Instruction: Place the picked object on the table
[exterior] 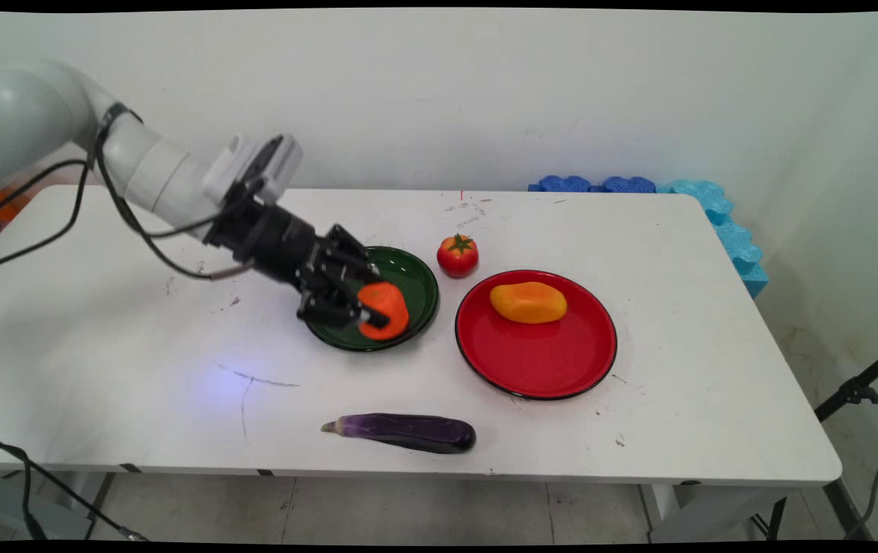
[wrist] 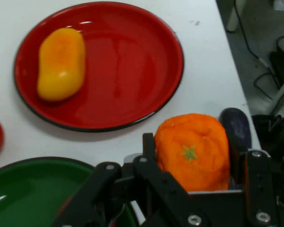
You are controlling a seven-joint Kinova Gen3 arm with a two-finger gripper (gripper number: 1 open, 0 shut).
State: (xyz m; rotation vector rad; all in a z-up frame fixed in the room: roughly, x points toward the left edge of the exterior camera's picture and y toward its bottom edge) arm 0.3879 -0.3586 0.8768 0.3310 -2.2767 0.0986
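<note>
hand (exterior: 368, 311) gripping orange (wrist: 193, 150), eggplant (wrist: 235, 126) half hidden

We view worktop (exterior: 677, 322) from above near side, facing far wall. Hand camera looks close along gripper (wrist: 194, 189). Both our views share red plate (exterior: 561, 361) (wrist: 132, 66), at 3 o'clock of green plate (exterior: 415, 276) (wrist: 33, 184).

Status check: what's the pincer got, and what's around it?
Pincer shut on orange, over green plate. Red plate with mango alongside; tomato behind, eggplant near table edge.
</note>
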